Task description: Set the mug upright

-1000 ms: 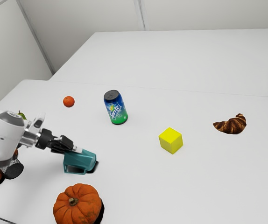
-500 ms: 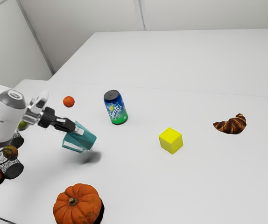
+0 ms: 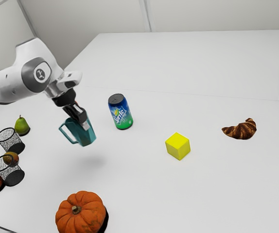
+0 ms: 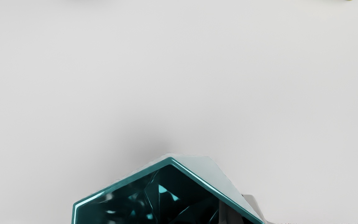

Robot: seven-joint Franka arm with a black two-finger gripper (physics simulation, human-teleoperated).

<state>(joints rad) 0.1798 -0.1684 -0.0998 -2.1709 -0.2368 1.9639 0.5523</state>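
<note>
Pale walls and a second white surface frame the back of the scene, and in front of them a white counter (image 3: 144, 194) is spread with fruit and oddments. And here is the teal mug (image 3: 87, 139), held up in the air over the counter, with a soft shadow cast below! It is tilted, mouth up, base down, its handle pointed to the exterior view's left. By the claw (image 3: 85, 125) it is gripped at the wall: the fingers are closed nearly together, one inside the mouth, one outside, as seen in the wrist view. Towards the counter's far edge a Sprite can (image 3: 120, 112) is stood upright; a yellow cube (image 3: 178, 146) is set further to the exterior view's right, then a croissant (image 3: 240, 130). Near the counter's edge on the exterior view's left, a pear (image 3: 21, 126) and two mesh cups (image 3: 14, 146) are lined up, and a pumpkin (image 3: 81, 212) is placed nearer the camera.
</note>
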